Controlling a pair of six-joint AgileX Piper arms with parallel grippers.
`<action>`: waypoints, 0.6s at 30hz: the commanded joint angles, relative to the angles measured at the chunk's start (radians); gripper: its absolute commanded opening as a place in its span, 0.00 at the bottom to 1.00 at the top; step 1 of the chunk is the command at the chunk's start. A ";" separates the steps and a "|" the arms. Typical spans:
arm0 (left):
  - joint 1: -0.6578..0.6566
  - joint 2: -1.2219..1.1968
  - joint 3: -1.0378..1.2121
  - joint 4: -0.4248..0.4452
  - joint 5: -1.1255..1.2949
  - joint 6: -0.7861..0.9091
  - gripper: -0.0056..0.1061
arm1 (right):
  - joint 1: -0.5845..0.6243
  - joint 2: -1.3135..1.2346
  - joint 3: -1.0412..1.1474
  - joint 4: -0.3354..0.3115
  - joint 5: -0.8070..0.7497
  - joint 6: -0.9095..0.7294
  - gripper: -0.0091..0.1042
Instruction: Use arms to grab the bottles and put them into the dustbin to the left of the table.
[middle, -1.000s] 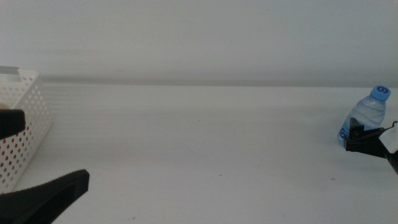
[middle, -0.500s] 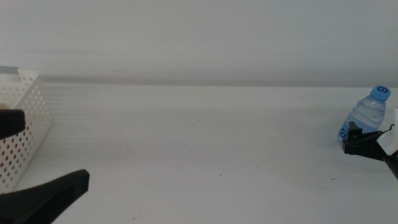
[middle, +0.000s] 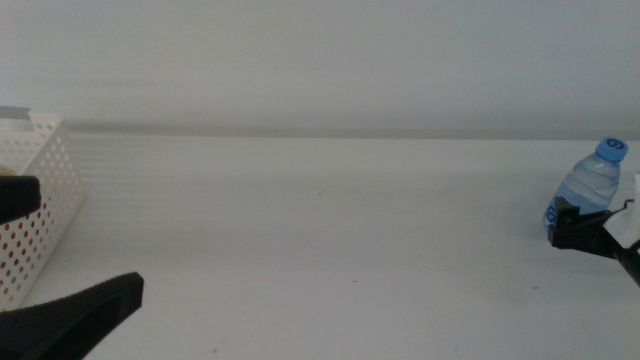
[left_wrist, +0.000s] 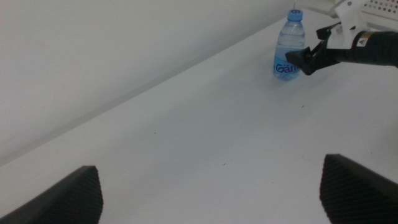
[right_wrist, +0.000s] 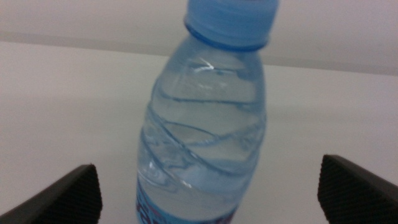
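- Water bottle (middle: 590, 187) stands upright at the desk's (middle: 330, 230) far right edge, blue cap up, well apart from the dustbin (middle: 35, 200) at far left.
- Right gripper (middle: 572, 222) is at the bottle's lower body, jaws spread wide on either side in the right wrist view, not yet clamped; likely lined up for a side grasp.
- Left gripper (left_wrist: 211, 186) waits high by the dustbin, jaws wide apart, holding nothing.
- Desk between bottle and dustbin shows no obstacle; red shapes visible through the dustbin holes, unclear what.

Water bottle (right_wrist: 202, 124): clear glossy ribbed plastic. Dustbin (middle: 45, 190): white perforated plastic. Table (middle: 320, 230): smooth matt white.
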 joint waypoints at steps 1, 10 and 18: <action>-0.007 -0.006 0.004 0.001 -0.019 -0.005 0.89 | -0.008 0.019 -0.018 -0.029 -0.010 0.012 0.90; -0.007 -0.006 0.004 0.001 -0.019 -0.005 0.89 | -0.008 0.081 -0.081 -0.033 -0.017 0.012 0.90; -0.007 -0.006 0.004 0.001 -0.019 -0.005 0.89 | -0.008 0.177 -0.171 -0.038 -0.017 0.012 0.90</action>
